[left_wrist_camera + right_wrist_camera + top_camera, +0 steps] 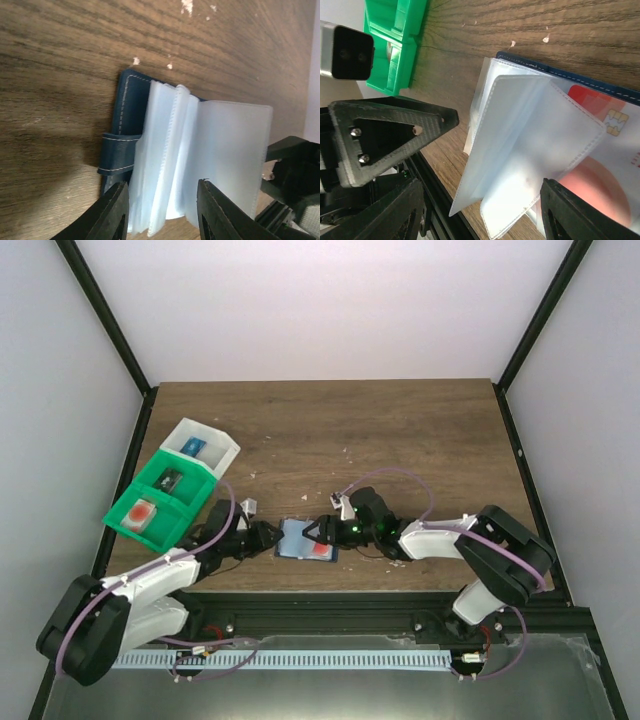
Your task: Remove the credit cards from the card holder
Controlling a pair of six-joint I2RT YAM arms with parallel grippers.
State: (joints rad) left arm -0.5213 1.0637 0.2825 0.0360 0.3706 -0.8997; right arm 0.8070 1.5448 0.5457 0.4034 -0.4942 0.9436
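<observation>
Jaws parted on both low arms: left gripper point(162, 200) and right gripper point(495, 190) straddle the open card holder point(125, 115), gripping nothing.

The card holder point(303, 539) lies open at the table's point(400, 430) near edge, between the left gripper point(268, 537) and the right gripper point(326, 530). A credit card point(320, 550) shows on its right panel. A green bin point(160, 496) and a white bin point(208, 447) sit to the left.

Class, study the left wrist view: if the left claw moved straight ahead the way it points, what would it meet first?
Most likely the clear sleeves of the open card holder, which lie just ahead of the left claw.
</observation>
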